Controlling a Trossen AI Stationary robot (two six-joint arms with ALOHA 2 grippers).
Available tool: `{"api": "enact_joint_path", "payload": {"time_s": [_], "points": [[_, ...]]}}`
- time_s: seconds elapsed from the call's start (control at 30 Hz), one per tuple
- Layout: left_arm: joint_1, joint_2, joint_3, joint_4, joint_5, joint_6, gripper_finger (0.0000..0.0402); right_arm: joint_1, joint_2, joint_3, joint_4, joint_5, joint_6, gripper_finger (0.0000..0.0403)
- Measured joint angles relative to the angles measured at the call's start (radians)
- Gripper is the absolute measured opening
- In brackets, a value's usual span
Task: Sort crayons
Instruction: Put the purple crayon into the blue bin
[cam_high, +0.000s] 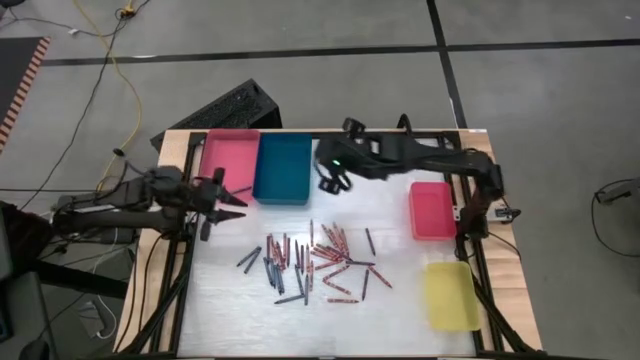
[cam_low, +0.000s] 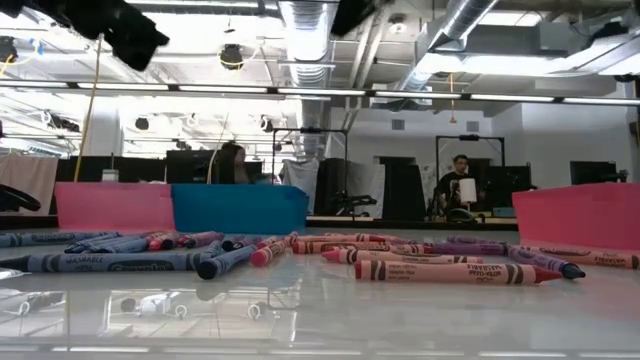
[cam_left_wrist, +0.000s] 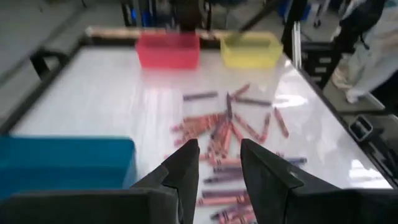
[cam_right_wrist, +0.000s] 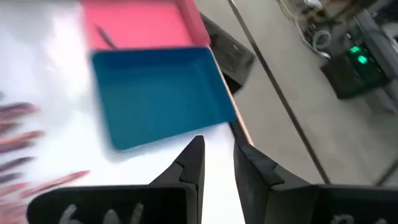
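Observation:
Several crayons (cam_high: 315, 262), red, pink, grey-blue and dark, lie loose in a heap in the middle of the white table; the low view shows them lying flat (cam_low: 440, 270). One dark crayon (cam_right_wrist: 106, 37) lies in the pink tray (cam_right_wrist: 143, 22). My left gripper (cam_high: 238, 207) hovers over the table's left side, near the blue tray (cam_high: 282, 168), and points toward the heap; it is open (cam_left_wrist: 217, 165) with nothing between its fingers. My right gripper (cam_high: 330, 184) hangs high beside the blue tray's right end, open (cam_right_wrist: 217, 155), with nothing between its fingers.
The pink tray (cam_high: 230, 160) and the blue tray stand side by side at the far left. A red tray (cam_high: 432, 210) and a yellow tray (cam_high: 450, 295) stand along the right edge. People sit in the room beyond the table (cam_low: 460, 185).

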Motion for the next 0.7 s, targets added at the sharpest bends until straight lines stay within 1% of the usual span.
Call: {"api": "enact_joint_path", "payload": {"time_s": [0.2,0.3,0.43,0.57,0.7], "points": [[-0.066,0.165,0.000,0.105,0.011,-0.010,0.0110,0.138,-0.129,0.000,-0.100,0.004,0.155,0.0081],[-0.119,0.235,0.000,0.147,0.019,-0.010,0.0110,0.201,-0.149,0.000,-0.183,0.003,0.240,0.0081],[-0.191,0.288,0.000,0.156,0.019,-0.020,0.0110,0.285,-0.151,-0.013,-0.322,0.016,0.376,0.0081],[-0.254,0.297,0.000,0.158,0.016,-0.052,0.0110,0.379,-0.149,-0.114,-0.419,0.087,0.536,0.0081],[-0.299,0.270,0.000,0.151,-0.063,-0.089,0.0110,0.457,-0.148,-0.265,-0.424,0.121,0.674,0.0081]]}}
